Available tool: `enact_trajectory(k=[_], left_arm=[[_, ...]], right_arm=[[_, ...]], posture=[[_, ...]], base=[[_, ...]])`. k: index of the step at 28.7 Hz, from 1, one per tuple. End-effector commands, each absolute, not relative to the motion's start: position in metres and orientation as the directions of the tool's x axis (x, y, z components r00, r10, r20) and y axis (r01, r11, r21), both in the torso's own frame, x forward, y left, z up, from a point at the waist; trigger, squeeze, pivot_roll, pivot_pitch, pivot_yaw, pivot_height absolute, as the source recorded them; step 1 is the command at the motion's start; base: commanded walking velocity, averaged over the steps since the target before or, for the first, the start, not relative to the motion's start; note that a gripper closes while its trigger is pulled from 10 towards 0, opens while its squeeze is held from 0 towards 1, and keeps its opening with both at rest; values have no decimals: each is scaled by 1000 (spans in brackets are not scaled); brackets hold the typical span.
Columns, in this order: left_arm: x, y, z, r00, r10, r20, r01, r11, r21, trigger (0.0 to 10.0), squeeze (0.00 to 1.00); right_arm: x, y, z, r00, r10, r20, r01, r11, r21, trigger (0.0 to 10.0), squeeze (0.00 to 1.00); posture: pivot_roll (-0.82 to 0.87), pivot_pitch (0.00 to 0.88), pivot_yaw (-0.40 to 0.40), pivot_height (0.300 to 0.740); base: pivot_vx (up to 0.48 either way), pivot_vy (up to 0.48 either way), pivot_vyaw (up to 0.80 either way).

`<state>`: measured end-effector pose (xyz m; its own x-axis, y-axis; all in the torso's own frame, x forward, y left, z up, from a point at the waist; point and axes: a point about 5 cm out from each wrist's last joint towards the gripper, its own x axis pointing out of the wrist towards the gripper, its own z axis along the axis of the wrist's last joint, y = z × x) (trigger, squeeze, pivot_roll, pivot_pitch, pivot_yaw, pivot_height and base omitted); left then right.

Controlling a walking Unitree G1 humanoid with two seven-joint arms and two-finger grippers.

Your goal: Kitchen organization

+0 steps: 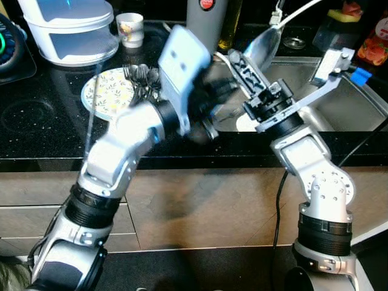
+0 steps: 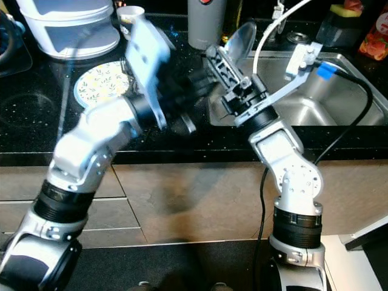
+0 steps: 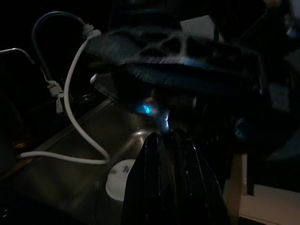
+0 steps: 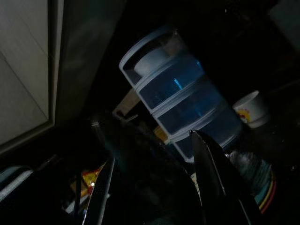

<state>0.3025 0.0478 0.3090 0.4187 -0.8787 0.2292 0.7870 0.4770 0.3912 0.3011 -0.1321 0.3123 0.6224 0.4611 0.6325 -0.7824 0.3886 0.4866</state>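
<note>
- Nearest the camera, both silver arms rise from the floor past the cabinet fronts [image 1: 200, 200] and lean over the black counter [image 1: 36, 121].
- The left gripper [image 1: 209, 106] is badly motion-blurred in both head views, a dark smear over the counter's front edge just beside the sink [image 1: 357, 103]. Can't tell there how its fingers sit.
- In its own wrist view the two black fingers [image 3: 154, 187] look closed on the big metal spoon's handle, but it's very dark. A white cable [image 3: 77, 117] and a white round thing [image 3: 121, 180] in the basin are about all that comes through.
- The right gripper [image 1: 257, 57] reaches across toward the left arm, fingers apart, with a big metal spoon [image 1: 267, 42] bowl lying against them. Whether it's actually clamped is hard to say; its wrist view shows a dark rounded shape between the spread fingers [image 4: 215, 173].
- Farther back, a patterned plate [image 1: 112, 91] carries forks [image 1: 139, 76], partly hidden behind the left wrist.
- Behind that, a stacked white container [image 1: 73, 27], cut off at the top, and a small cup [image 1: 130, 27].
- A grey cylinder [image 1: 206, 21] and bottles [image 1: 370, 36] line the back, cropped by the frame.
</note>
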Motion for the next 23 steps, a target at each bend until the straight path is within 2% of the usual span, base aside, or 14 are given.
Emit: enact_trajectory(k=[1,10,11,12,13,23], left_arm=[[304,53,311,439,-869,228,768,494,407,10000,0],[306,54,316,447,-858,251,762,513,396,10000,0],[305,54,316,444,-859,254,763,512,395,10000,0],[305,54,316,444,-859,254,763,512,395,10000,0],[305,54,317,442,-858,260,764,512,392,10000,0],[304,53,317,435,-860,267,772,509,381,10000,0]], right_arm=[[301,-136,314,621,446,645,-784,384,488,10000,0],[301,-134,311,627,457,631,-779,389,492,10000,0],[302,-133,310,634,457,624,-773,396,495,6235,0],[302,-133,310,634,457,624,-773,396,495,6235,0],[304,-133,308,649,457,608,-760,414,501,0,0],[313,-139,308,707,389,591,-698,516,496,0,0]], posture=[[118,82,-49,740],[119,86,-49,740],[119,86,-49,740],[119,86,-49,740],[119,86,-49,740],[114,93,-52,740]], base=[[0,0,0],[0,0,0],[0,0,0],[0,0,0],[0,0,0],[0,0,0]])
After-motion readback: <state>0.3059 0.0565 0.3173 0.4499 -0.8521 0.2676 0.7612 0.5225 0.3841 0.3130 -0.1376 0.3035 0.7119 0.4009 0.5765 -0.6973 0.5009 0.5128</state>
